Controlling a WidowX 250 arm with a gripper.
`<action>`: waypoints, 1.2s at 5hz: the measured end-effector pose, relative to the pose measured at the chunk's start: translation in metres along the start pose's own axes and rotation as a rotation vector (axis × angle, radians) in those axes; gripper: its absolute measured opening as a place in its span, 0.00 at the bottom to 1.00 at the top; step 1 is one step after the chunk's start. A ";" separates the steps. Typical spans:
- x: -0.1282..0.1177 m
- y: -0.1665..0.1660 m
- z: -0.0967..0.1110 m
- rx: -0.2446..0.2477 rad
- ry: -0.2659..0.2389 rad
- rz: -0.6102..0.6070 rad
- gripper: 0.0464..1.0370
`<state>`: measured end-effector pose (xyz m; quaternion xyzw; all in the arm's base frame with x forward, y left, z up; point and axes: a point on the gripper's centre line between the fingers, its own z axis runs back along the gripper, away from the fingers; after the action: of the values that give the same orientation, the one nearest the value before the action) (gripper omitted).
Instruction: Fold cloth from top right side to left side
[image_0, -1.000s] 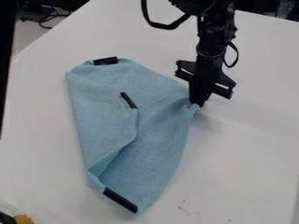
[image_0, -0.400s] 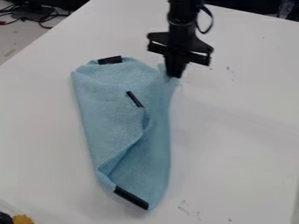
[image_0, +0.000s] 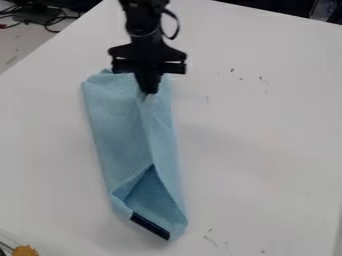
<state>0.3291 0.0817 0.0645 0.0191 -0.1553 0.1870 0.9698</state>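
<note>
- And here's the table (image_0: 260, 145), broad, smooth and white, running out towards 3 o'clock. A surface that slick may give little grip, so one sideways drag too low could slide the whole bundle instead of folding it.
- On it, round to the 8 o'clock side, the cloth (image_0: 117, 130): pale blue, soft, finely napped, a long narrow shape with a pointed pocket gaping near its 6 o'clock end. Watch that pocket! The lower end could lag behind the upper, leaving a skewed, rucked fold.
- Down from 12 o'clock comes the arm (image_0: 141, 22), black and hard-edged over all that softness.
- At 11 o'clock of centre, the gripper (image_0: 148, 92), fingers closed together, pinching the cloth near its top, with the fabric drawn up in a ridge beneath. It's a small pinch, I'd say: pull too hard and the edge could slip out; let go too high and the flap may flop back towards 3 o'clock.
- Foot of the cloth, the dark strip (image_0: 150, 226), straight and flat, aslant from 10 to 4 o'clock. If it's stiffer than the cloth, it could keep that end from folding neatly.
</note>
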 end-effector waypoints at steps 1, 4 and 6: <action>-0.022 0.028 -0.016 -0.025 0.021 0.085 0.02; -0.048 0.042 -0.034 0.007 0.073 0.066 0.47; -0.041 0.069 -0.012 0.115 0.066 0.040 0.96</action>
<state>0.2713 0.1325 0.0393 0.0656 -0.1127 0.2155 0.9678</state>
